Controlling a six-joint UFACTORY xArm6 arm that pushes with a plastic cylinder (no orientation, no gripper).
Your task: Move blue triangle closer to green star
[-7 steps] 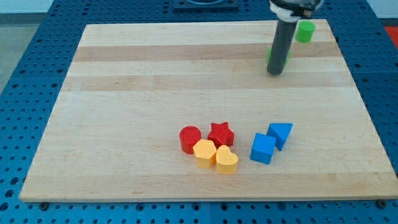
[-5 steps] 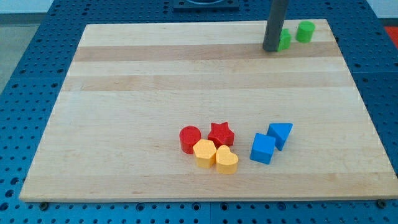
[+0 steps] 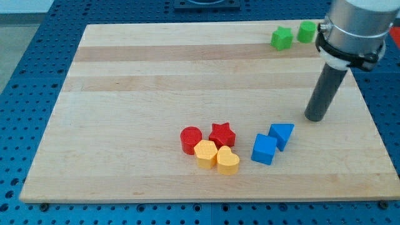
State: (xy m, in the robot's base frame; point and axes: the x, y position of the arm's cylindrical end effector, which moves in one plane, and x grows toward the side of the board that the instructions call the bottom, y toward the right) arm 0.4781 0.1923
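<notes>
The blue triangle (image 3: 282,134) lies at the board's lower right, touching a blue cube (image 3: 264,149) on its lower left. The green star (image 3: 282,39) sits near the board's top edge at the right, next to a second green block (image 3: 306,31). My tip (image 3: 315,117) rests on the board just up and to the right of the blue triangle, a small gap apart from it. The rod rises toward the view's top right.
A red cylinder (image 3: 190,139), a red star (image 3: 222,134), a yellow hexagon-like block (image 3: 205,154) and a yellow heart (image 3: 228,161) cluster left of the blue blocks. The wooden board (image 3: 125,94) lies on a blue pegboard table.
My tip has moved from beside the green star at the top down and to the right, to a spot near the blue triangle. The green star is now uncovered. No block near the bottom has moved.
</notes>
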